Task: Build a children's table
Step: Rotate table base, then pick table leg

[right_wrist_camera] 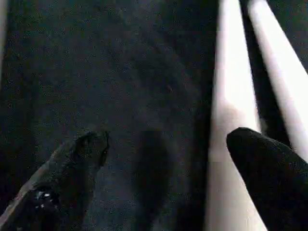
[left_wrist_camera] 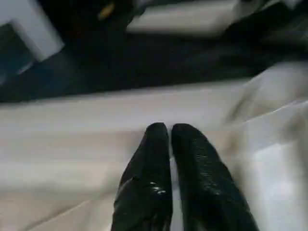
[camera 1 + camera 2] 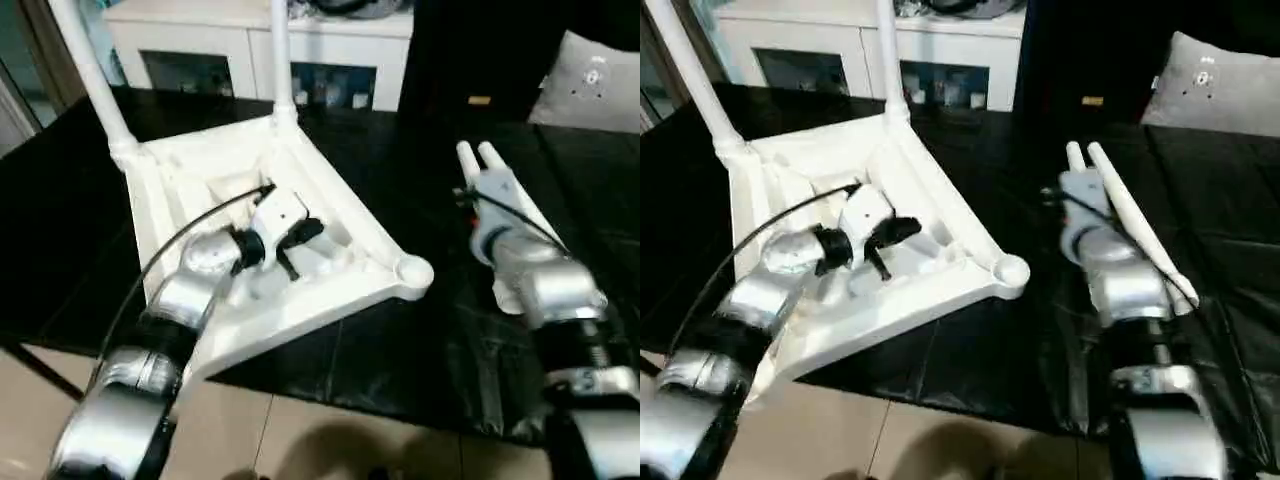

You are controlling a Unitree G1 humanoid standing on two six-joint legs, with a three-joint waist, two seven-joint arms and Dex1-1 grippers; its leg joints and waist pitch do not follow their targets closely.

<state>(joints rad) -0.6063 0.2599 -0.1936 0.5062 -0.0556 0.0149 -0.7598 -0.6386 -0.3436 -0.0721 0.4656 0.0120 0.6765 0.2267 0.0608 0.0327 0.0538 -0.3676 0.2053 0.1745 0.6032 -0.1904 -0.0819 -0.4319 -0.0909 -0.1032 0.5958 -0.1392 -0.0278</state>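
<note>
With two round white legs already socketed, the left hand (image 3: 300, 238) moves closed and empty over the upturned white ribbed plastic tabletop (image 3: 330, 215), while at three o'clock the right hand (image 1: 180, 163), wide open and empty, must close on the loose tapered legs (image 3: 1130, 225) on the black bench (image 3: 420, 340).

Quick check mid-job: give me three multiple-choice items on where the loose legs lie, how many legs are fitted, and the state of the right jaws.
1. The loose legs lie: A) by the right gripper B) inside the top C) on the floor.
2. Legs already in the top: A) none B) two C) four.
3. Right jaws: A) shut on a leg B) open C) shut empty.

A: both lie on the black cover beside that arm.
B: two fitted legs stand in the far corners.
B: the wrist view shows the fingers spread.
</note>
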